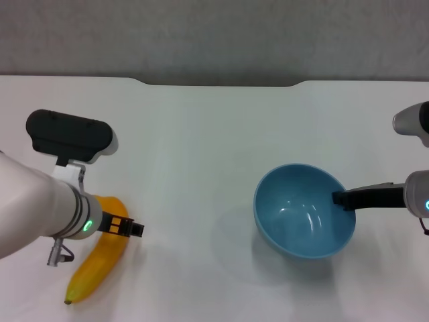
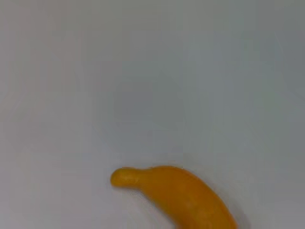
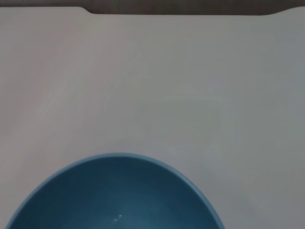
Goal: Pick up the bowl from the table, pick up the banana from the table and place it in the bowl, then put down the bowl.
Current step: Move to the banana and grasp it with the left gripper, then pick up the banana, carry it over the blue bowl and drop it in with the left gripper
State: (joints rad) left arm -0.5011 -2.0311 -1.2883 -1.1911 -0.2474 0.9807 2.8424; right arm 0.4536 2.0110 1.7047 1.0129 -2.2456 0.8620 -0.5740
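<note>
Even, bright light — soft shadows, wrist views blurry.

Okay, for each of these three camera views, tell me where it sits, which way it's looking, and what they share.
Head view: on the robot's head, facing forward and down at the table; both arms show, left hand at the banana, right hand on the bowl rim.
Left wrist view: on the left wrist, facing the banana; no robot parts show.
Right wrist view: on the right wrist, facing across the bowl toward the table's far edge; no robot parts show.
Shared: each wrist view shares its object with the head view.
</note>
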